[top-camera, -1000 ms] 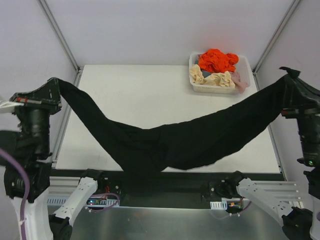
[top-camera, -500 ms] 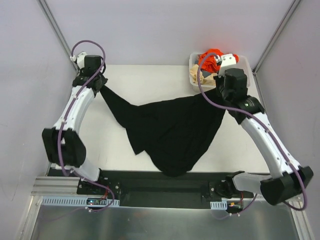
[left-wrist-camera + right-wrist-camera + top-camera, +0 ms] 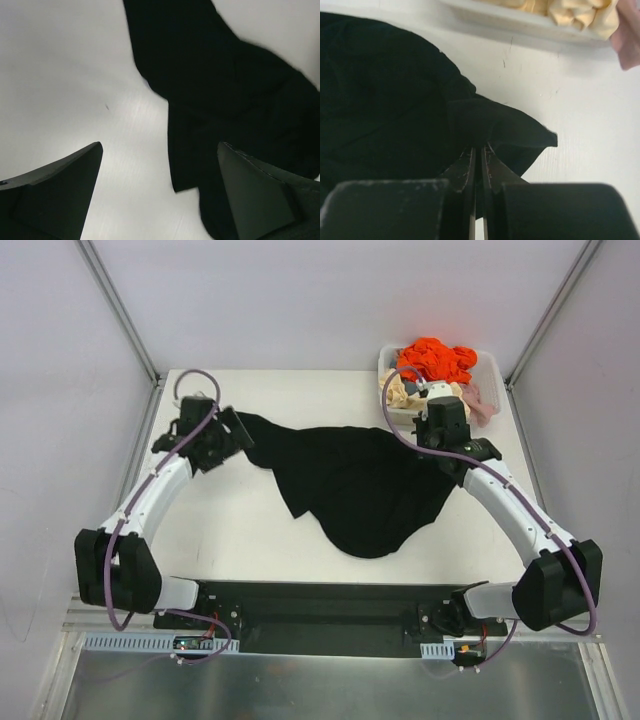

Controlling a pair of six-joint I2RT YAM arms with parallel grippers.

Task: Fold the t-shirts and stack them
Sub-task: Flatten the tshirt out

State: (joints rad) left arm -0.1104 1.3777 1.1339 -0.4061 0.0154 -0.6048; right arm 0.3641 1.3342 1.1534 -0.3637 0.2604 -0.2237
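The black shirt (image 3: 360, 490) lies rumpled at mid-bench (image 3: 250, 540), its right corner pinched in the right end effector (image 3: 479, 150), apparently to draw the cloth flat for folding, while the left end effector (image 3: 159, 150) hangs spread and empty over the left corner.

1. The black t-shirt (image 3: 360, 490) is large, plain and unfolded. It lies rumpled on the white table (image 3: 300, 390) across the middle of the top view. Its upper edge runs from centre left to centre right, and the body sags to a rounded point toward the lower middle. Its right-hand corner is bunched and pinched in the right gripper (image 3: 479, 150).
2. The orange t-shirt (image 3: 435, 360) sits crumpled in a heap in the white basket (image 3: 382, 368), at the upper right of the frame.
3. The cream t-shirt (image 3: 398, 392) lies crumpled along the basket's near side.
4. The pale pink t-shirt (image 3: 485, 400) is bunched at the basket's right end and spills over the rim.
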